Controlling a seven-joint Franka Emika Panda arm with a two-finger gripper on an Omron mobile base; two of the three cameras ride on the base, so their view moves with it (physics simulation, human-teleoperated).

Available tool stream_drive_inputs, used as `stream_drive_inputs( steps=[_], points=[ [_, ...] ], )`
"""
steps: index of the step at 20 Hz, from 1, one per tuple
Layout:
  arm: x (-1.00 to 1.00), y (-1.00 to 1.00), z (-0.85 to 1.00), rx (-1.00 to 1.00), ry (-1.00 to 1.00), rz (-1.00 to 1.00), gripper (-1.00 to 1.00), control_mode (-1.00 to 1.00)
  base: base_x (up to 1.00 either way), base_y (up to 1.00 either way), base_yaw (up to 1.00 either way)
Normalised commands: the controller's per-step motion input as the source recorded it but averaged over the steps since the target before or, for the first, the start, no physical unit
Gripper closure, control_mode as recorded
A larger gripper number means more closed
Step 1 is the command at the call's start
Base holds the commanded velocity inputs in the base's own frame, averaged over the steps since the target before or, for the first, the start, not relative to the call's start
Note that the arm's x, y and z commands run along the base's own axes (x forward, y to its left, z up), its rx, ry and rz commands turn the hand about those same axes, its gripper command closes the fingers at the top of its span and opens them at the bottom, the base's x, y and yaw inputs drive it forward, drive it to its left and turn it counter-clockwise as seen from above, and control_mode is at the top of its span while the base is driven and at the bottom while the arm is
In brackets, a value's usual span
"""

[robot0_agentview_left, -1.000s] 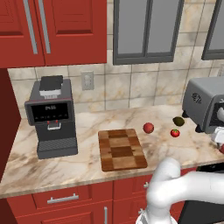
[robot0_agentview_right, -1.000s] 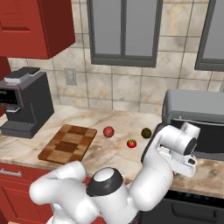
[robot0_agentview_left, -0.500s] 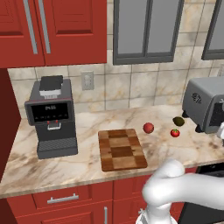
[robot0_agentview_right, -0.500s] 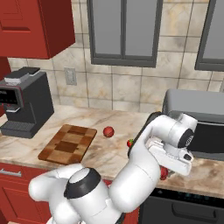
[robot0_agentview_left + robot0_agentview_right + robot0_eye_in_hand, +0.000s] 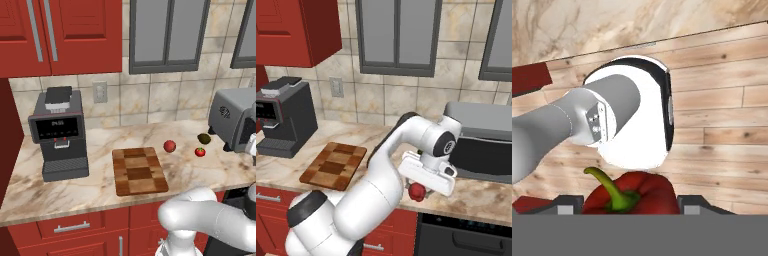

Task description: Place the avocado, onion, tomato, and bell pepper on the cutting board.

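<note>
So from my left base cam, going left to right: coffee machine (image 5: 59, 132) at about 9 o'clock on the counter (image 5: 100, 187), then the board (image 5: 138, 170) dead center with nothing on it. Just past the board's top right corner sits a plain red round thing (image 5: 169, 146), then the tomato (image 5: 200, 152) with its green top, and the avocado (image 5: 204, 138) right behind it at 1 o'clock from the tomato, next to the toaster oven (image 5: 234, 119).

On my right base cam the claw (image 5: 418, 192) is hanging off the counter's front edge, well right of the board (image 5: 334, 165), with a red pepper (image 5: 417, 191) pinched under it.

Hand cam confirms: pepper (image 5: 630, 196) sits at 6 o'clock, stem up, snug between the two fingertips (image 5: 568, 204). So my claw's clamped on the pepper, jaws narrow against its sides, wood floor below.
</note>
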Motion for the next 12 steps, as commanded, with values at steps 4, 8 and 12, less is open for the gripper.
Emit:
stream_drive_inputs(
  steps=[4,8,12],
  points=[
    [-0.34,0.84,0.43,-0.02,0.06,0.01,1.0,-1.0,0.0,0.0,0.0],
    [-0.05,0.83,0.28,-0.06,-0.05,0.01,1.0,-1.0,0.0,0.0,0.0],
    [0.0,0.82,0.1,-0.09,-0.18,0.0,1.0,-1.0,0.0,0.0,0.0]
  ],
)
